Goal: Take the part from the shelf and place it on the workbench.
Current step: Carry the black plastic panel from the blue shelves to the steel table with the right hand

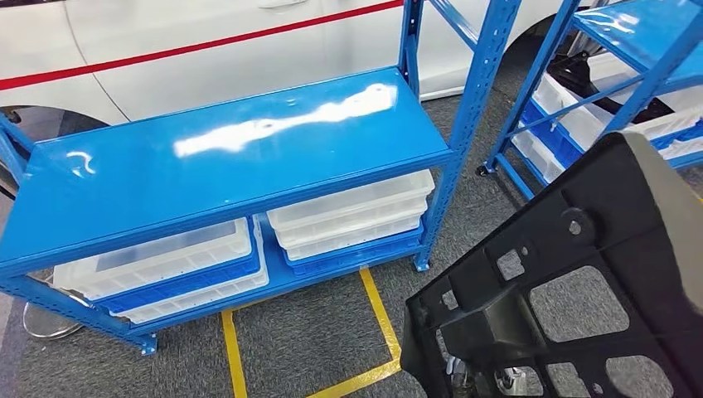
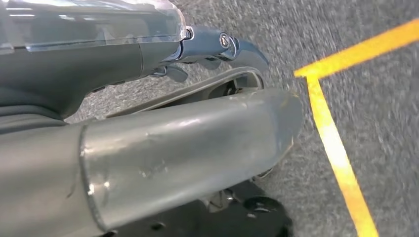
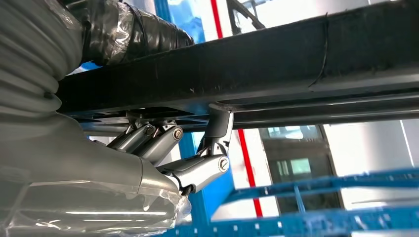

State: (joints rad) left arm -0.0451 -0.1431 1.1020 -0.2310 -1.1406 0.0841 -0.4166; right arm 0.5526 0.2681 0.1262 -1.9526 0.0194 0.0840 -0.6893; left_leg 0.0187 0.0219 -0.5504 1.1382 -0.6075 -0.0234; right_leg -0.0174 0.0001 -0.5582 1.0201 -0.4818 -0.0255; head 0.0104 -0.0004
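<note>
White bins (image 1: 352, 217) — yellow floor tape (image 1: 377, 311)

We see a black part (image 1: 580, 274), blue shelf (image 1: 232, 157), white bins (image 1: 352, 211), yellow floor tape (image 1: 377, 311), grey carpet (image 1: 307, 332), red-striped white car (image 1: 207, 41).

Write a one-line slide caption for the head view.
Large black plastic part carried low at right, before a blue shelf rack holding white trays, yellow floor tape below.

Large black plastic part with cut-out openings: one (image 1: 572, 274)
Blue steel shelving racks: two, one in front (image 1: 224, 157), one to the right (image 1: 630, 33)
White plastic trays on the front rack's lower shelf: two stacks (image 1: 157, 261) (image 1: 352, 211)
Yellow tape lines on the grey floor: one angled outline (image 1: 377, 319)
White vehicle with a red stripe: one (image 1: 207, 37)
</note>
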